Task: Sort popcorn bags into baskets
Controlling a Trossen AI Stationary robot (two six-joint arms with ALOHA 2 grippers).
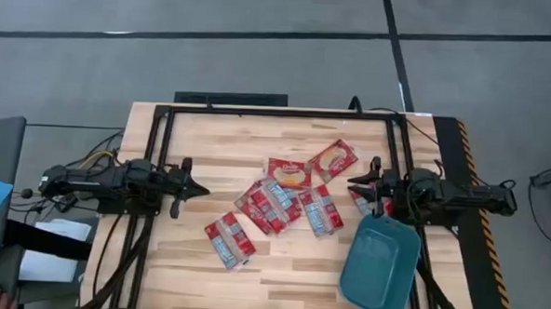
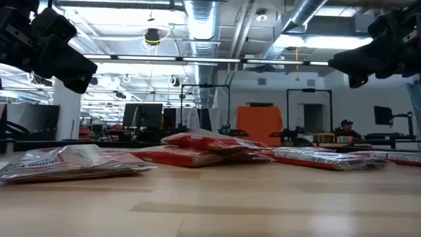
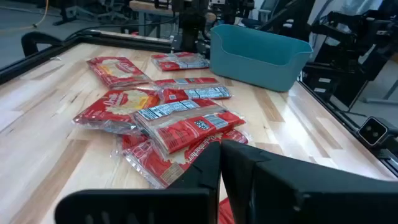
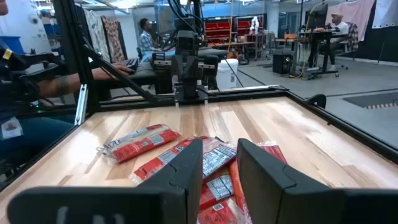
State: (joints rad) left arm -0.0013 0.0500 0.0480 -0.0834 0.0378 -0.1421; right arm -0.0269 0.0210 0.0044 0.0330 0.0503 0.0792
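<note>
Wood planks form the table (image 1: 187,262) you are working over, edged by a black frame and set on a grey floor.

Take the teal basket (image 1: 380,267) as your landmark. It sits at the near right corner of the table, turned slightly askew, and nothing shows inside it.

Popcorn bags relative to the basket:
- One bag (image 1: 229,239) lies alone well to its left, about level with it.
- One bag (image 1: 321,210) lies just beside the basket's far left corner.
- An overlapping pile (image 1: 271,203) lies to the left of that, with a bag (image 1: 288,174) showing its popcorn picture on the pile's far edge.
- One bag (image 1: 334,160) lies farther back, apart from the pile.
- One bag (image 1: 364,204) lies just beyond the basket's far edge, largely under the right gripper.

Right gripper (image 1: 361,187): you see it just beyond the basket's far edge. The arm lies roughly level, reaching inward from the right side of the table. Its jaws stand slightly parted and hold nothing; the right wrist view shows bags through the gap.

Left gripper (image 1: 198,186): it waits well to the left of the basket, past the pile. The arm lies level and points toward the bags. The jaws are fully shut and hold nothing.
</note>
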